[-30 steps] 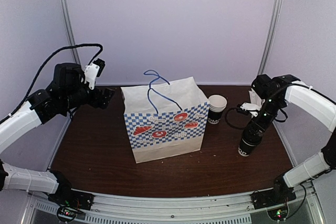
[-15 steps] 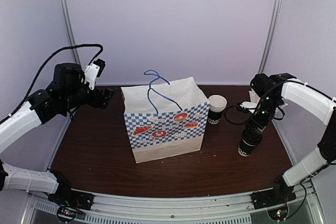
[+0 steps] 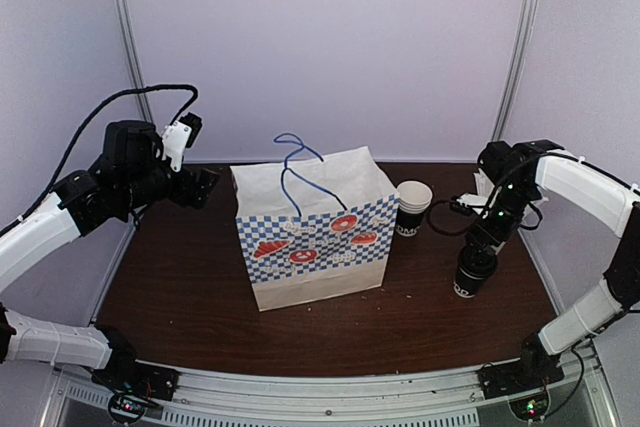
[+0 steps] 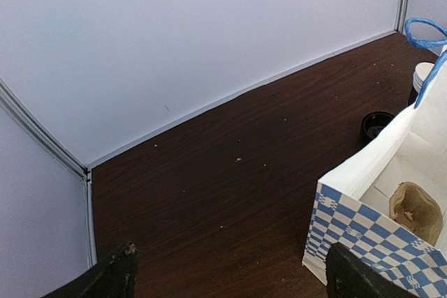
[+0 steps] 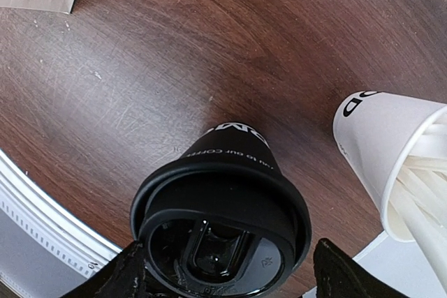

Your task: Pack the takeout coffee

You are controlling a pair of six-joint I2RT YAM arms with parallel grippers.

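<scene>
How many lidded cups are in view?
1. The takeout coffee stands on the table right of the paper bag, beneath the right pincer. The bag could hide others.

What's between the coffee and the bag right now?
Only bare table, seen in the top view. The stack of cups stands farther back, beside the bag, off the line to the coffee.

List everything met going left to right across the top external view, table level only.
paper bag → stack of cups → takeout coffee → cup of straws
</scene>
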